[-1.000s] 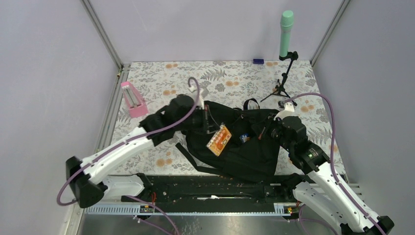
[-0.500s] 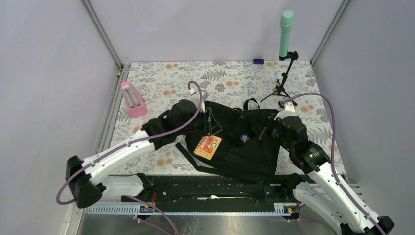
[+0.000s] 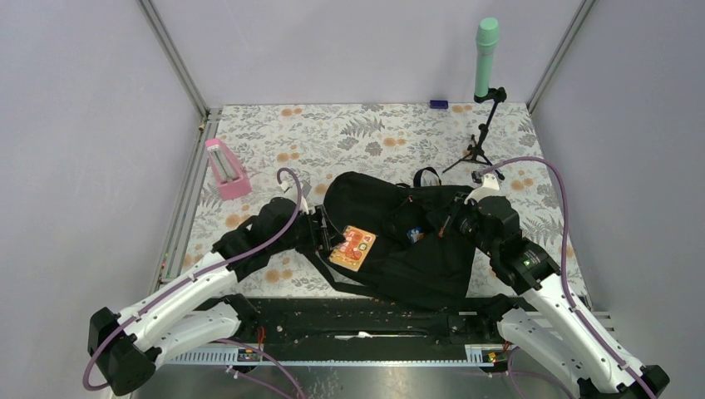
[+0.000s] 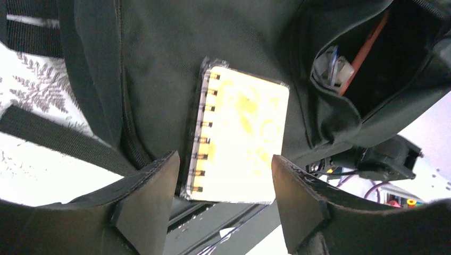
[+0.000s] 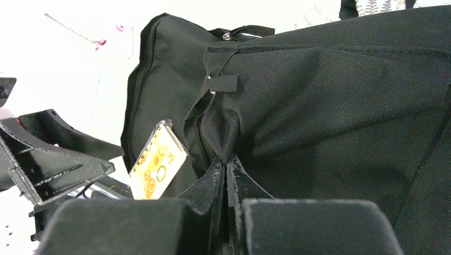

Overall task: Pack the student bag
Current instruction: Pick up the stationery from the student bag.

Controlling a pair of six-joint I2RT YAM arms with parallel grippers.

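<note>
The student bag (image 3: 416,249), black and soft, lies in the middle of the floral table. Its pocket (image 4: 372,58) gapes open, showing an orange stick and small white items inside. An orange-yellow spiral notebook (image 3: 352,248) lies flat on the bag's front, outside the pocket. My left gripper (image 3: 326,235) stands open just left of the notebook, and in the left wrist view the notebook (image 4: 239,135) lies beyond the spread fingertips (image 4: 151,191), untouched. My right gripper (image 5: 226,167) is shut on a fold of the student bag (image 5: 330,106) at its right side.
A pink stand (image 3: 226,169) sits at the left of the table. A green cylinder on a small tripod (image 3: 485,58) stands at the back right, with a small blue object (image 3: 438,105) near it. The bag's straps (image 3: 328,270) trail toward the black rail (image 3: 366,316).
My left gripper opened and let go of the notebook, which dropped flat onto the bag's front. The left arm then drew back to the left. The right arm held still.
</note>
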